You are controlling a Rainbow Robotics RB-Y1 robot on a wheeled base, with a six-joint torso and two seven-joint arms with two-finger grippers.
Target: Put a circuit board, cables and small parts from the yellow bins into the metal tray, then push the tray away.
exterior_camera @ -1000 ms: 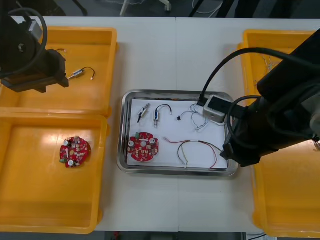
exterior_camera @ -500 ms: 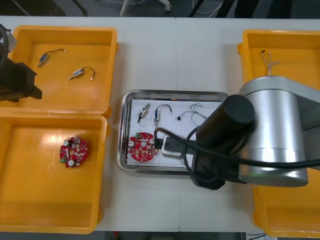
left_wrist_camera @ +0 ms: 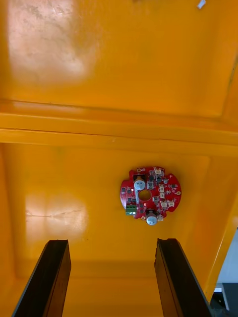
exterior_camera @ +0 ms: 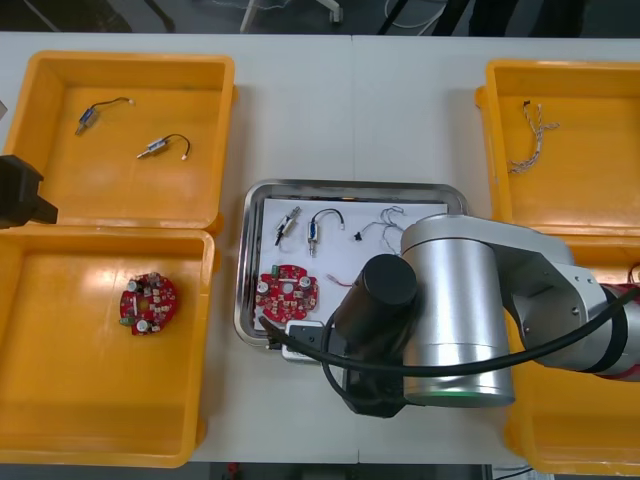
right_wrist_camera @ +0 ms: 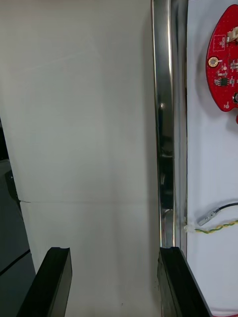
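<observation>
Out at the table's (exterior_camera: 350, 100) left edge, the left gripper (left_wrist_camera: 113, 282) hangs over the near-left yellow bin (exterior_camera: 80, 400) with fingers spread wide and nothing between them. A red circuit board (exterior_camera: 149, 303) lies on that bin's floor. In the far-left yellow bin (exterior_camera: 130, 62) there are two small metal parts (exterior_camera: 85, 118) on short cables.

At mid-table, the metal tray (exterior_camera: 350, 187) is loaded. It holds a second circuit board (exterior_camera: 287, 293) near its left side, two small parts (exterior_camera: 288, 225) along the far side, a pale twisted cable (exterior_camera: 385, 225) and a red and yellow cable (right_wrist_camera: 218, 227).

The right gripper (right_wrist_camera: 114, 282) sits at the tray's near rim, fingers apart and empty. One is right at the rim and the other is over bare table.

In the far-right yellow bin (exterior_camera: 560, 200), one twisted cable (exterior_camera: 530, 140) lies by the far edge.
</observation>
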